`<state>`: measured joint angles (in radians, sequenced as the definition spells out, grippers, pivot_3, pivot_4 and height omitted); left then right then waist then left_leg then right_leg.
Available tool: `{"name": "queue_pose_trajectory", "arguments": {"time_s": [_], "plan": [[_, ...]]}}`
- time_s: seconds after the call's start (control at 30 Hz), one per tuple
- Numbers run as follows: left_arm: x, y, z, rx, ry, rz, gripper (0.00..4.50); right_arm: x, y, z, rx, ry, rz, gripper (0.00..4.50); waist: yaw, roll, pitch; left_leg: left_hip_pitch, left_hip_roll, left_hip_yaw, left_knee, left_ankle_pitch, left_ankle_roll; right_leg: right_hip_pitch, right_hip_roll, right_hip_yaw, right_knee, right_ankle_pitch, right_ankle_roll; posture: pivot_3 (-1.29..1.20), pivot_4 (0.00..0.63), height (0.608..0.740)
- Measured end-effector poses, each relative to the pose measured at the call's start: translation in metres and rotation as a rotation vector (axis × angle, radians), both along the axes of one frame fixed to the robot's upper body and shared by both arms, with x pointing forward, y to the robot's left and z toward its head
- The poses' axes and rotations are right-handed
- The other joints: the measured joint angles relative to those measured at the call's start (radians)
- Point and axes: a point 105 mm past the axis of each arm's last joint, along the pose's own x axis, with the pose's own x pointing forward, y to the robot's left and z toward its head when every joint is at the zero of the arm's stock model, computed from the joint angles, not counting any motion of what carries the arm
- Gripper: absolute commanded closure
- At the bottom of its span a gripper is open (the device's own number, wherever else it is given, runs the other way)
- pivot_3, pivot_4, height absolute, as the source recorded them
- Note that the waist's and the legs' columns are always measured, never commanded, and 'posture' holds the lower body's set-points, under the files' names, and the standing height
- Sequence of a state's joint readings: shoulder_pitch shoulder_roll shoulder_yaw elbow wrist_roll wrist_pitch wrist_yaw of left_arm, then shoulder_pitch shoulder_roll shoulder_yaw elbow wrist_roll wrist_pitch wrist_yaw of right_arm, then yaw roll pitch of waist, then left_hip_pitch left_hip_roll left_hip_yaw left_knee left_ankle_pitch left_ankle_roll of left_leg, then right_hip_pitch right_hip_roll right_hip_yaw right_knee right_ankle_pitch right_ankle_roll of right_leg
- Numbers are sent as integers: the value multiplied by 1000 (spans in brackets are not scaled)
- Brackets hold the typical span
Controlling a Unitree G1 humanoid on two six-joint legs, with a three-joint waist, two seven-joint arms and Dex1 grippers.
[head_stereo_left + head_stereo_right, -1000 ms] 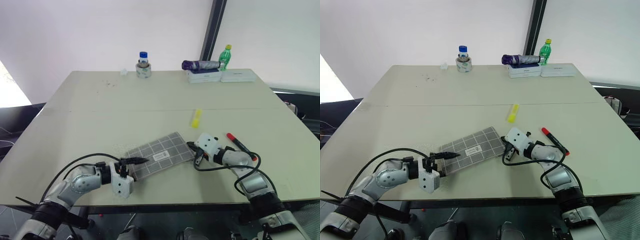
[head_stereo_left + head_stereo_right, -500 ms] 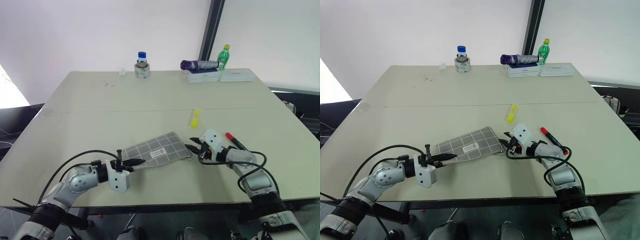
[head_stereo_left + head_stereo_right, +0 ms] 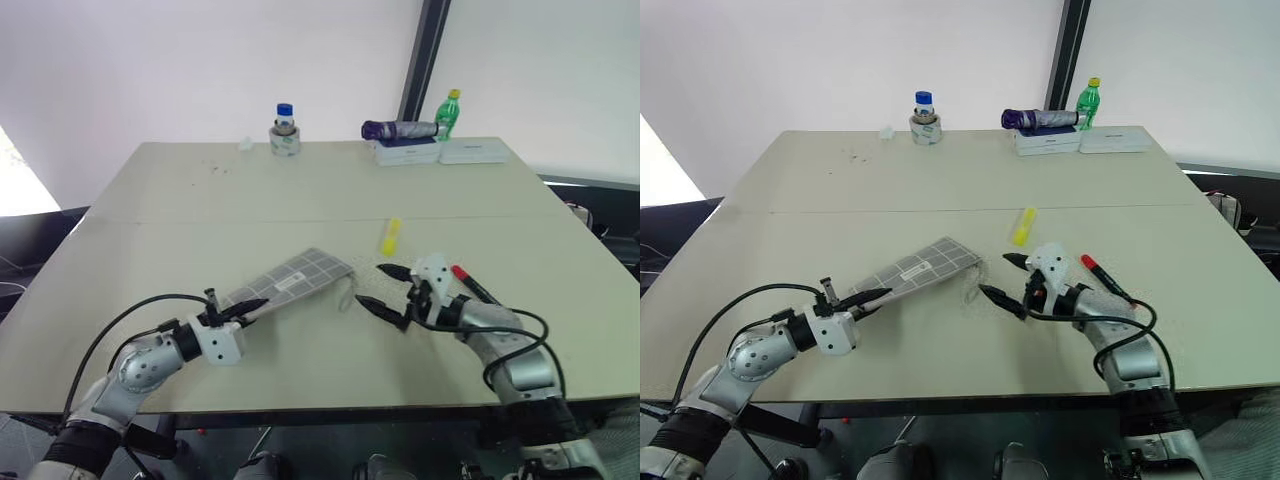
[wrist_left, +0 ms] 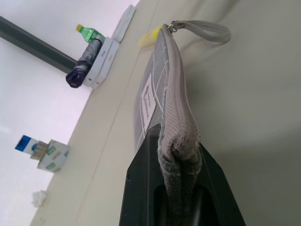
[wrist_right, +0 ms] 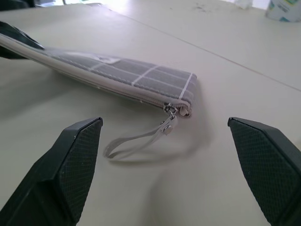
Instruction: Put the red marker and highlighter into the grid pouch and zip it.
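On the pale bench [image 3: 300, 190], the left pincer [image 3: 243, 310] grips one end of the soft, light grid pouch [image 3: 295, 283], lifting it, while the right pincer [image 3: 390, 292] gapes near its zipper pull [image 5: 169, 112], probably the best purchase.

Beige table [image 3: 300, 200], white walls [image 3: 200, 60], dark vertical post [image 3: 428, 50]

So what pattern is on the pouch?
Grey with a white grid, clearest in the right wrist view: pouch.
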<state>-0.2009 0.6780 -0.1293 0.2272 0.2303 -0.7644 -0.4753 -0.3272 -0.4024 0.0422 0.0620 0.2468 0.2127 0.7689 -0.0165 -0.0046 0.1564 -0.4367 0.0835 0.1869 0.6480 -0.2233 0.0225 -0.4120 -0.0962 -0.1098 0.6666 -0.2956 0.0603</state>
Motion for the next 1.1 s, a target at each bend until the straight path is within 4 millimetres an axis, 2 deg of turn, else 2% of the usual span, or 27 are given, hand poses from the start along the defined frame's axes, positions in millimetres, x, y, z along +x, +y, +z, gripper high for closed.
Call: {"name": "queue_pose_trajectory", "arguments": {"time_s": [0.13, 0.3, 0.5, 0.6, 0.83, 0.97, 1.1], "plan": [[-1, 0, 0, 3, -5, -4, 4500, 5, 15, -7, 107, 64, -73, 68, 0, 0, 0, -1, 0, 0, 0, 0, 0, -1, 0, 0, 0, 0, 0, 0, 150, 740], [-1, 1, 0, 21, -14, -3, 4500, 8, 25, -13, 177, 143, -130, 68, 1, 0, 0, -1, 0, 0, 0, 0, 0, -1, 0, 0, 0, 0, 0, 0, 150, 740], [0, 1, 1, 17, -29, 2, 4500, 8, 32, -17, 173, 173, -155, 68, 0, 0, 0, -1, 0, 0, 0, 0, 0, -1, 0, 0, 0, 0, 0, 0, 150, 740], [-1, 0, 1, 21, -43, -3, 4500, 11, 31, -18, 157, 166, -196, 818, -1, 0, 0, -1, 0, 0, 0, 0, 0, -1, 0, 0, 0, 0, 0, 0, 150, 740], [-1, 0, 2, 19, -60, 1, 4500, 14, 37, -16, 139, 166, -201, 4316, -1, 0, 0, -2, 0, 0, 0, 0, 0, -1, 0, 0, 0, 0, 0, 0, 150, 740], [-1, 0, 2, 23, -67, 5, 4500, 10, 34, -24, 122, 200, -199, 4419, -1, 0, 0, -2, 0, 0, 0, 0, 0, -2, 0, 0, 0, 0, 0, 0, 150, 740], [-2, 0, 1, 28, -74, 1, 4500, 6, 37, -20, 89, 182, -178, 4419, -2, 0, 0, -2, 0, 0, -1, 0, 0, -2, 0, 0, 0, 0, 0, 0, 150, 740]]}}
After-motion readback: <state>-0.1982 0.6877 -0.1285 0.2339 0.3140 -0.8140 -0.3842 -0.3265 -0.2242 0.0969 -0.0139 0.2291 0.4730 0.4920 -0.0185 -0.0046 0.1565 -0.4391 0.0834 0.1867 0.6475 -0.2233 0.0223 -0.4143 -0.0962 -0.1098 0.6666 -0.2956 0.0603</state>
